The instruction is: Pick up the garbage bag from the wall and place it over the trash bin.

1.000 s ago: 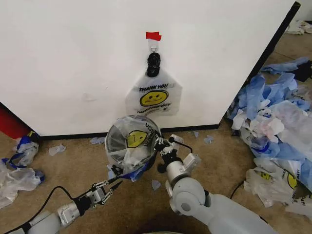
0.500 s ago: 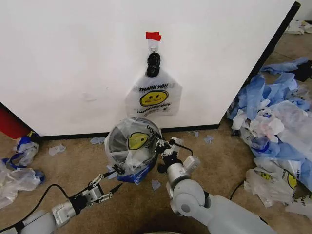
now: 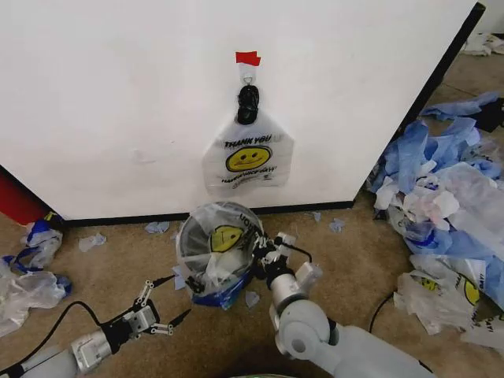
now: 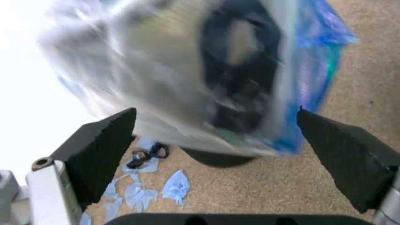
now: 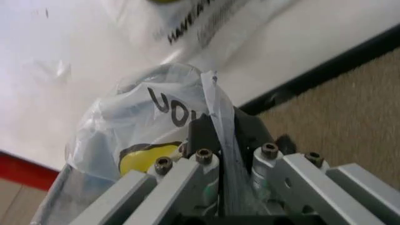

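In the head view the garbage bag [image 3: 216, 248] is draped over the trash bin [image 3: 211, 272], which stands on the tan carpet [image 3: 346, 252] just in front of the wall [image 3: 118, 102] and its black baseboard; the bag's smiley face and part of its black print show through the crinkled film, and so much plastic covers the bin that only dark patches of mesh can be made out beneath it. The right gripper [image 3: 260, 253] sits at the bin's 3 o'clock edge, its fingers pinched shut on a fold of the bag's rim; in the right wrist view the same fold [image 5: 216, 122] runs straight down between the closed fingers, whose black tips show on either side of the plastic. The left gripper [image 3: 161, 303] hangs at about 8 o'clock from the bin, apart from it, with its two fingers spread wide and nothing between them. In the left wrist view the black pads [image 4: 103, 145] frame a blurred mass of bag and bin, with blue scraps lying on the carpet below. At 12 o'clock from the bin a second smiley bag [image 3: 248, 153] hangs on the wall from a hook [image 3: 247, 77] under a strip of red tape [image 3: 247, 57], its handles bunched into a dark knot. Heaps of blue and white plastic bags [image 3: 449, 181] lie at 3 o'clock, cut off by the picture's edge.
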You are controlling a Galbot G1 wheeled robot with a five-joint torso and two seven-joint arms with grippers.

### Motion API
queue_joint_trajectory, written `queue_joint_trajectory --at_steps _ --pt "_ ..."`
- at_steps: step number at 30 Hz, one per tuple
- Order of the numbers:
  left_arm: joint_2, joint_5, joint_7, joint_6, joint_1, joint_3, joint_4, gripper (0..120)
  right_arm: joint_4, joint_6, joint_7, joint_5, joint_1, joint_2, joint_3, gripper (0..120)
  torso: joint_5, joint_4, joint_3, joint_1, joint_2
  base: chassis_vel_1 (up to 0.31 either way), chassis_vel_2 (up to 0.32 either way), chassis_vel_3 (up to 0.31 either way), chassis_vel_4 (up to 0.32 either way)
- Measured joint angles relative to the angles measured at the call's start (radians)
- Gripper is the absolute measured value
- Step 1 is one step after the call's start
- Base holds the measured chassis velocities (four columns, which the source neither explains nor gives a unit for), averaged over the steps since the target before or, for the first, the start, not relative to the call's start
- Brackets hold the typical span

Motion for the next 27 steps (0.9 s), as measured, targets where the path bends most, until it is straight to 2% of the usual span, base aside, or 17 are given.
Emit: queue_joint_trajectory --at_steps 10,20,27 --pt "0.002 -0.019 -0.008 -0.002 -0.018 0.002 0.012 100 -0.070 0.022 -0.029 -0.005 0.001 0.013 -0.046 1 0.0000 0.0000 0.000 0.000 0.000 0.000 0.000 0.000 0.000" --pt "0.047 -0.044 -0.024 -0.005 -0.027 -0.015 0.005 100 -0.105 0.035 -0.043 -0.023 -0.002 0.018 -0.056 1 0.0000 0.0001 0.000 0.000 0.000 0.000 0.000 0.000 0.000" --pt "0.079 -0.095 -0.028 -0.005 -0.134 0.018 0.085 96 -0.094 0.038 -0.043 -0.034 -0.005 0.014 -0.059 1 0.0000 -0.0001 0.000 0.000 0.000 0.000 0.000 0.000 0.000"
